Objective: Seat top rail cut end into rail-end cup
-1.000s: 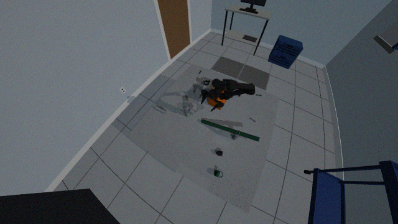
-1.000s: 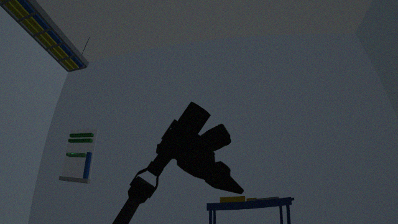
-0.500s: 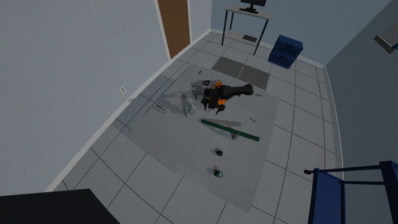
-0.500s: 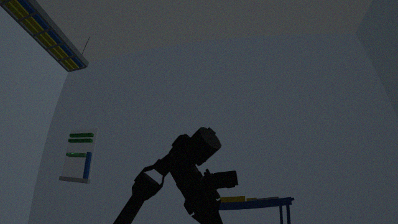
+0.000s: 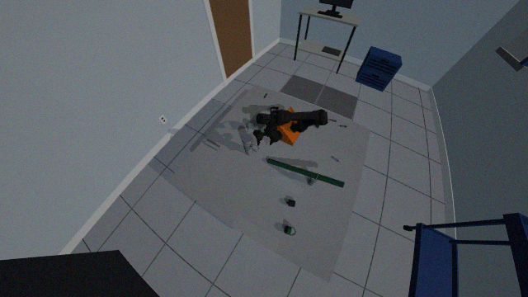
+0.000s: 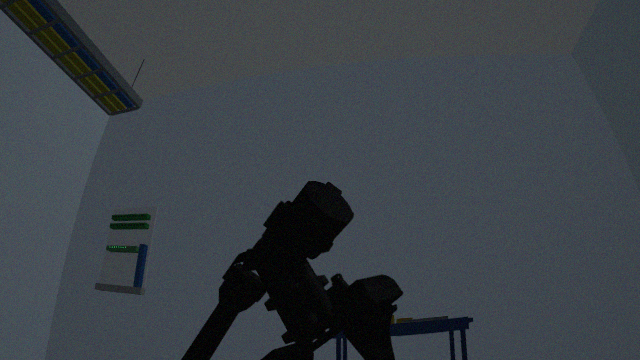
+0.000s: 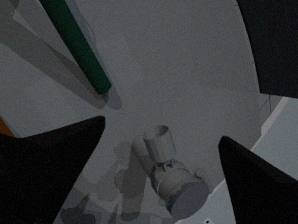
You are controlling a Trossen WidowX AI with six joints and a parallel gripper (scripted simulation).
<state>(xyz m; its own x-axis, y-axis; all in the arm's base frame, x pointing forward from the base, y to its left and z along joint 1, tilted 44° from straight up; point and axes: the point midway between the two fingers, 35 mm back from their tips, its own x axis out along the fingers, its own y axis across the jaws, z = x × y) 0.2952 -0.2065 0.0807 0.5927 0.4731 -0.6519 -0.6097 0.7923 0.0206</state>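
The green top rail [image 5: 294, 168] [image 7: 75, 46] runs through the loop cap [image 5: 315, 180] on a small post. The rail's cut end [image 5: 269, 160] [image 7: 103, 89] is free, with a clear gap between it and the grey rail-end cup [image 7: 161, 142]. The cup's open mouth shows in the wrist view. It hangs on the brace band [image 7: 169, 179], close below the post cap [image 7: 189, 200] of the big post [image 5: 244, 140]. My gripper [image 5: 265, 143] [image 7: 162, 132] is open and empty, above the cup and post, not touching the rail. In the exterior view the arm is only a dark silhouette.
An orange block [image 5: 289, 136] is beneath the arm. A small black part [image 5: 291, 203] and a green part with a loop [image 5: 289, 230] lie on the mat [image 5: 247, 198] beyond the rail. Thin grey pieces [image 5: 213, 143] lie left of the post. A blue cart [image 5: 435, 260] stands at the right.
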